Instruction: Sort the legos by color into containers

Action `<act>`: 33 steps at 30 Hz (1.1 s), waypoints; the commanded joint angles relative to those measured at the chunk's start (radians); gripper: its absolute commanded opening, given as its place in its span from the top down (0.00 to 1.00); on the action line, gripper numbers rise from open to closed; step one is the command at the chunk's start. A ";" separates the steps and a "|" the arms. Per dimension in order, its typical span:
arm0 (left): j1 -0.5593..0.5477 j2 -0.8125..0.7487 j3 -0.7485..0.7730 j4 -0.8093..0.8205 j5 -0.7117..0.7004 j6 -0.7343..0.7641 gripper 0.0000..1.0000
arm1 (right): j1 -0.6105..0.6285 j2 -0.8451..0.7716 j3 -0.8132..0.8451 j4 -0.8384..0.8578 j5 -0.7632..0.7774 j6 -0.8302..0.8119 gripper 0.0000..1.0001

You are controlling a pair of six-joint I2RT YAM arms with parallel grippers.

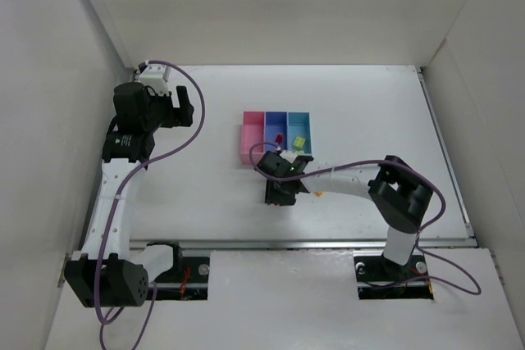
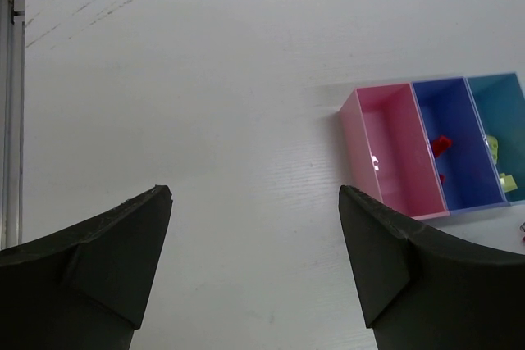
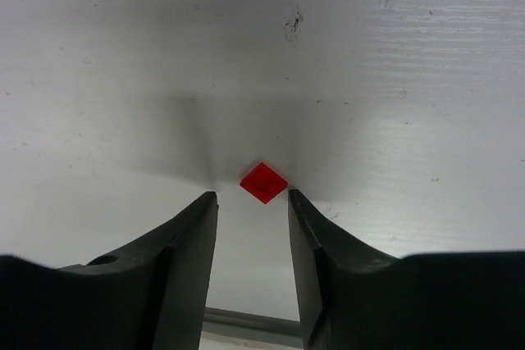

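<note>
A small flat red lego (image 3: pixel 263 182) lies on the white table just beyond the tips of my right gripper (image 3: pixel 253 196). The gripper is open by a narrow gap, nothing sits between its fingers, and the right fingertip (image 3: pixel 294 198) almost touches the brick. From above, that gripper (image 1: pixel 281 192) points down just in front of the containers and hides this brick. The pink bin (image 1: pixel 248 141) holds no brick. A red lego (image 2: pixel 440 145) lies in the medium blue bin (image 1: pixel 276 125), and a yellow-green lego (image 1: pixel 299 143) in the light blue bin (image 1: pixel 303 123). My left gripper (image 2: pixel 254 194) is open and empty, far left of the bins.
An orange-yellow lego (image 1: pixel 318 193) lies on the table just right of the right gripper. White walls enclose the table on three sides. A metal rail (image 1: pixel 328 244) runs along the near edge. A purple cable (image 1: pixel 193 133) loops off the left arm.
</note>
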 commanded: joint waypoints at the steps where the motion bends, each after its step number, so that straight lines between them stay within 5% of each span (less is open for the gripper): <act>1: 0.007 -0.011 0.007 0.034 0.018 -0.010 0.19 | 0.007 0.040 -0.002 -0.060 0.028 -0.043 0.53; 22: 0.007 -0.029 0.007 0.034 0.018 -0.010 0.19 | 0.007 0.115 0.059 -0.080 0.059 -0.054 0.67; 33: 0.007 -0.029 0.007 0.034 0.009 -0.010 0.19 | 0.007 0.101 0.059 -0.080 0.088 -0.097 0.90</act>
